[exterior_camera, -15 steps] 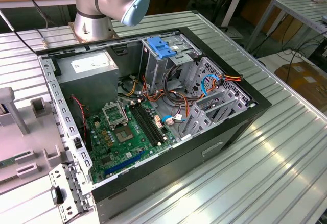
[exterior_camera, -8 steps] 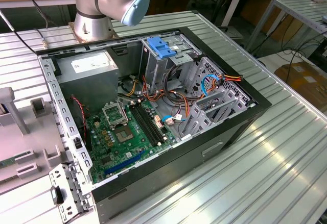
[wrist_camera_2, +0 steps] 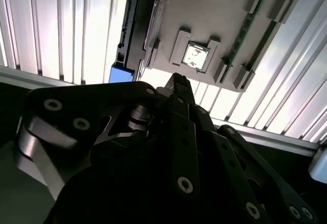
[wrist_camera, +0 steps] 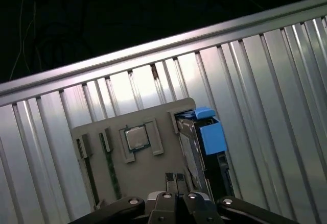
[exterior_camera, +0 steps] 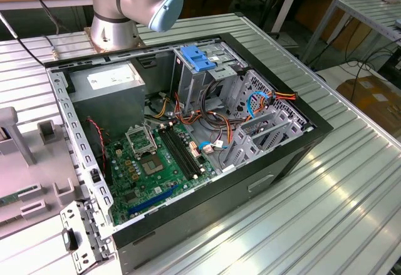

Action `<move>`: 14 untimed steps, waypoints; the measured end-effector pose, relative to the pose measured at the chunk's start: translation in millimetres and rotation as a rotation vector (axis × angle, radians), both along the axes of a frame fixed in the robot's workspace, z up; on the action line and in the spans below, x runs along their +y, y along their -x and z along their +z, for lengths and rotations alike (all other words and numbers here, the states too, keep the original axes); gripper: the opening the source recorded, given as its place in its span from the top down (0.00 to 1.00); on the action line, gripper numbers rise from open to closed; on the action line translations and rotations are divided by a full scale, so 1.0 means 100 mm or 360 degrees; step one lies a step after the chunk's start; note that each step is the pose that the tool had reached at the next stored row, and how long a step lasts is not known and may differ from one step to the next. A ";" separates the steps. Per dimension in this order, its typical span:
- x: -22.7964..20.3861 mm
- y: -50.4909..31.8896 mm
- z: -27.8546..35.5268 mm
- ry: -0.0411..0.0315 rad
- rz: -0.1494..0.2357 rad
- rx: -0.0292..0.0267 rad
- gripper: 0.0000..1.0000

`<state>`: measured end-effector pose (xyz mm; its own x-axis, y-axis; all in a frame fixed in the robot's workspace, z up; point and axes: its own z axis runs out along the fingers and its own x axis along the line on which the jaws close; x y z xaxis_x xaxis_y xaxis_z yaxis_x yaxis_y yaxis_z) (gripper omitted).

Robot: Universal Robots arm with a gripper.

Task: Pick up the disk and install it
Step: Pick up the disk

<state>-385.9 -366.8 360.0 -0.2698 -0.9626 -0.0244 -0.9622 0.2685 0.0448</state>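
Note:
The disk (wrist_camera: 190, 145) stands on edge in a slot at one end of a grey holder plate (wrist_camera: 153, 165), with a blue plastic rail (wrist_camera: 210, 132) along its side. In the second wrist view the disk (wrist_camera_2: 142, 25) looks dark, with blue rail ends (wrist_camera_2: 121, 74). My gripper (wrist_camera: 175, 179) hangs above the plate beside the disk, apart from it. Its two fingers are pressed together with nothing between them. The gripper (wrist_camera_2: 179, 81) also shows from behind its black linkage.
The plate also carries a processor chip (wrist_camera: 136, 138) and memory sticks (wrist_camera: 111, 170) and lies on a ribbed metal table (wrist_camera: 265, 81). In the exterior view an open computer case (exterior_camera: 276, 162) holds a blue-latched drive cage (exterior_camera: 197, 59), a grey power supply (exterior_camera: 106, 90) and a motherboard (exterior_camera: 150, 162).

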 end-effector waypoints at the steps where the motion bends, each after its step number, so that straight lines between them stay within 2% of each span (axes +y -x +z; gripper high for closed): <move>1: 0.000 0.000 0.000 0.0000 0.0016 0.00000 0.89; 3: 0.000 0.000 0.000 0.0000 0.0044 0.00001 0.89; 6: 0.000 0.000 0.000 0.0000 0.0122 0.00001 0.89; 14: 0.000 0.000 0.000 0.0000 0.0252 0.00000 0.89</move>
<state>-385.9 -366.8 360.0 -0.1148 -0.9931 -0.0244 -0.9925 0.1137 0.0448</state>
